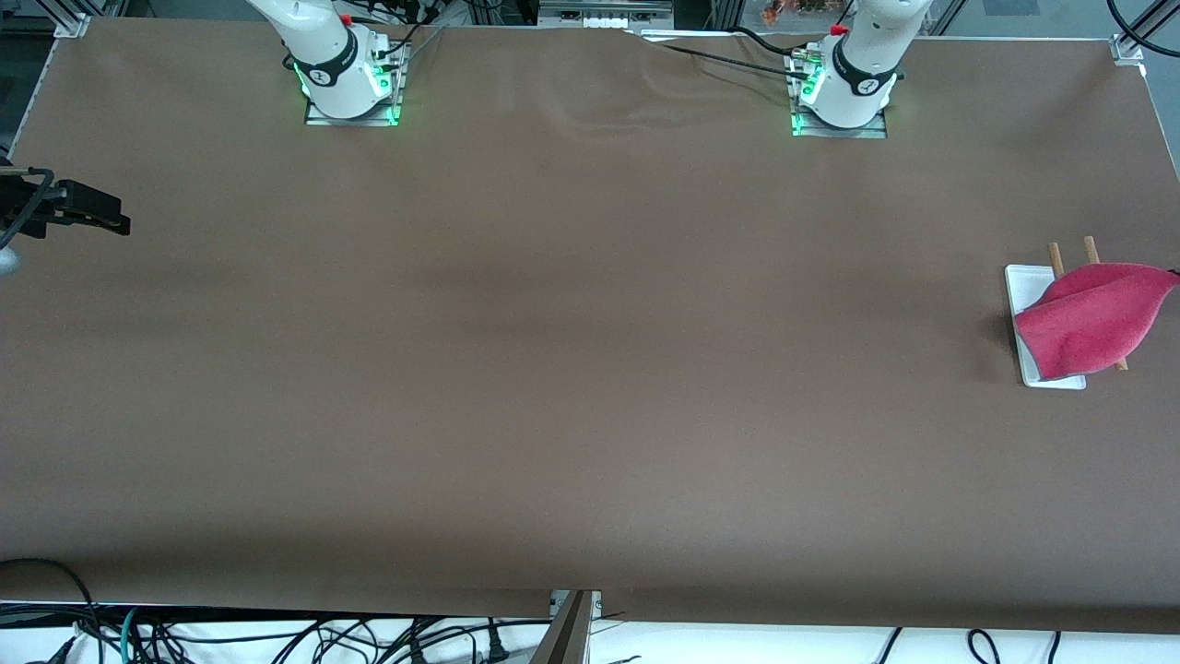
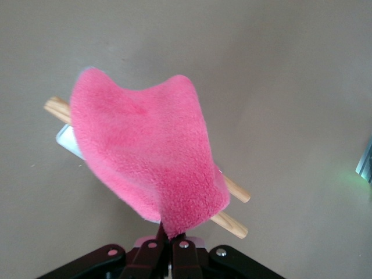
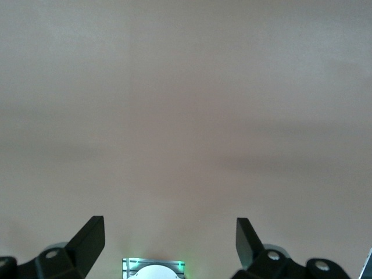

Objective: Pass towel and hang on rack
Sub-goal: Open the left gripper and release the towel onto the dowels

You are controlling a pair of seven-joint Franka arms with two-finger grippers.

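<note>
Tangled black cables [image 1: 277, 636] along the table's nearest edge, over white. Brown table [image 1: 553, 369] covering, faintly wrinkled between the two arm bases at the top of the front view, green lights glowing at each base. Near the left arm's end of the table, rack [image 1: 1032, 286] with white base and two wooden rods, draped by the pink towel [image 1: 1092, 318]. Left gripper [image 2: 171, 247] over the rack, fingers pinched together on one corner of the towel, cloth spread across both rods. Right gripper [image 3: 170, 235] waiting over bare table at the right arm's end, fingers spread wide, holding nothing.
</note>
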